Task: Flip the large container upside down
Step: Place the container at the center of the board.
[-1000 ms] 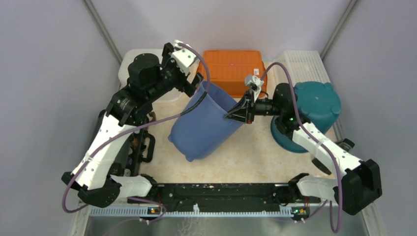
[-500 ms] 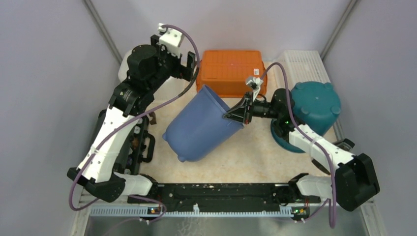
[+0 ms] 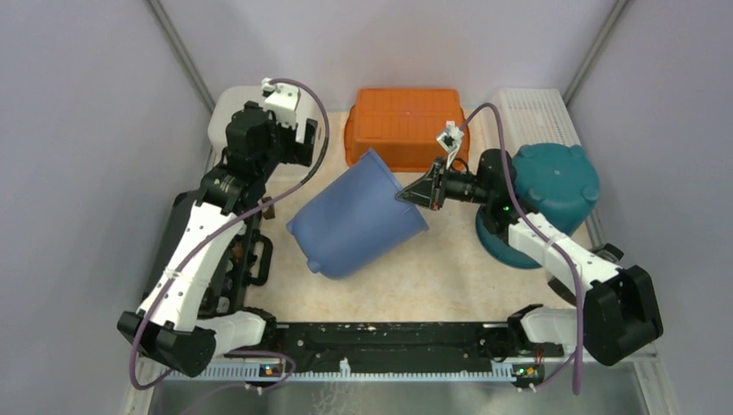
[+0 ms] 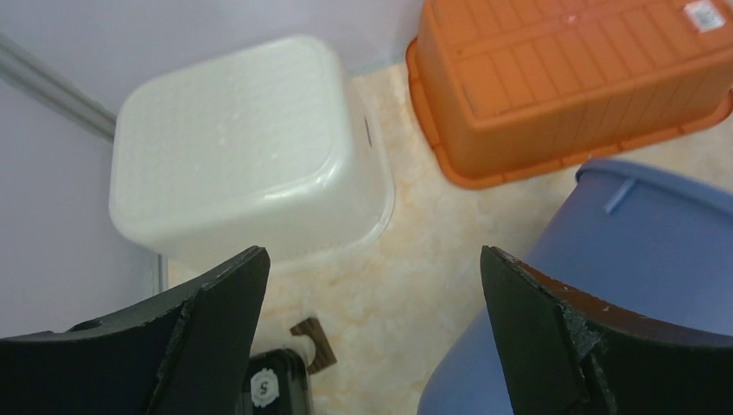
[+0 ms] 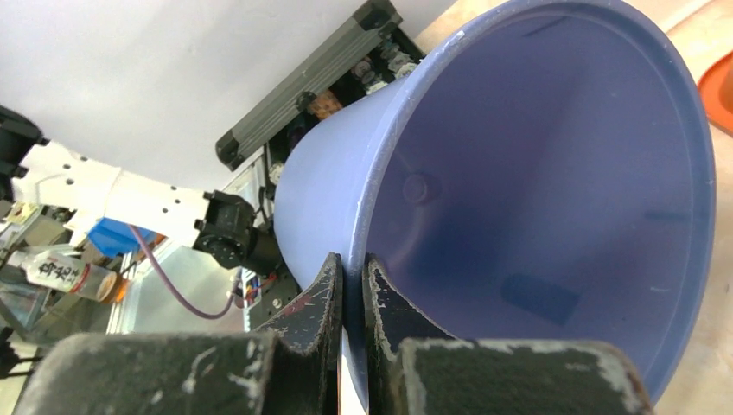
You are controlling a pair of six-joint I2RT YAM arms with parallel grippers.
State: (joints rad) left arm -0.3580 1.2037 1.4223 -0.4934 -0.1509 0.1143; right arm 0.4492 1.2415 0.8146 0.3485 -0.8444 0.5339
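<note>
Pinching the rim of the large blue container (image 3: 354,225), the right gripper (image 3: 408,197) holds it tipped on its side mid-table; the left gripper (image 3: 301,149) hangs open, far left. Next, I judge: rotate the mouth downward.

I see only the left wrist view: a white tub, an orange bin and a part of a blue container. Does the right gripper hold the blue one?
Observer: Yes, the right gripper is shut on the rim of the blue container.
Operator: How does it lie?
Observer: Tipped sideways, mouth toward the right gripper; not yet upside down.
Operator: What else is on the right side?
Observer: A teal tub, apparently bottom up.
</note>
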